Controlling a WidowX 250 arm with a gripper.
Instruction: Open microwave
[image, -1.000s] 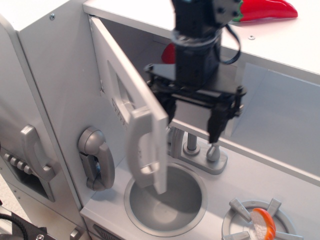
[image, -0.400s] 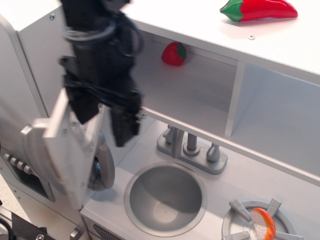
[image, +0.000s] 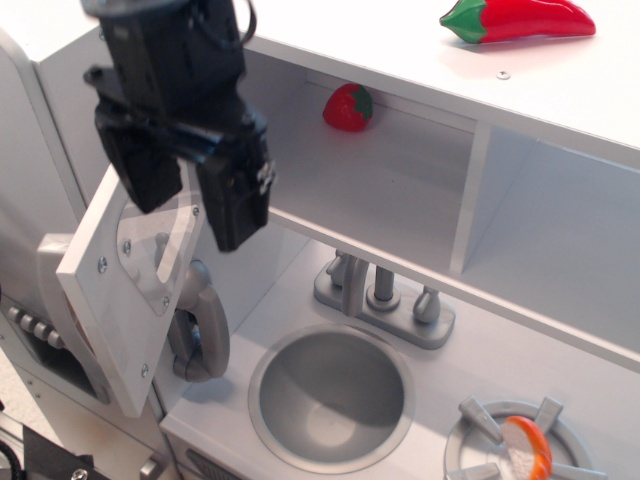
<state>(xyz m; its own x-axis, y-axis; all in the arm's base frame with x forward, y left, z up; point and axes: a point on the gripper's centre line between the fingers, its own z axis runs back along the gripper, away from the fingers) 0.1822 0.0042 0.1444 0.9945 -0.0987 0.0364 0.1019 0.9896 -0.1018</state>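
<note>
We find the microwave (image: 400, 190) as the open compartment under the top shelf, its door (image: 125, 290) swung far out to the left, inner face and clear window turned toward us. A strawberry (image: 348, 107) sits at the back of the cavity. We judge the opening step all but done. Our pincer (image: 190, 185) hangs just over the door's top edge with its two fingers apart, both on the inner side of the panel without clearly clamping it. Next, we reckon, calls for lifting clear without nudging the door shut. Below, the phone handset (image: 203, 325), sink (image: 330, 395) and faucet (image: 385, 300) sit on the counter (image: 480, 360).
</note>
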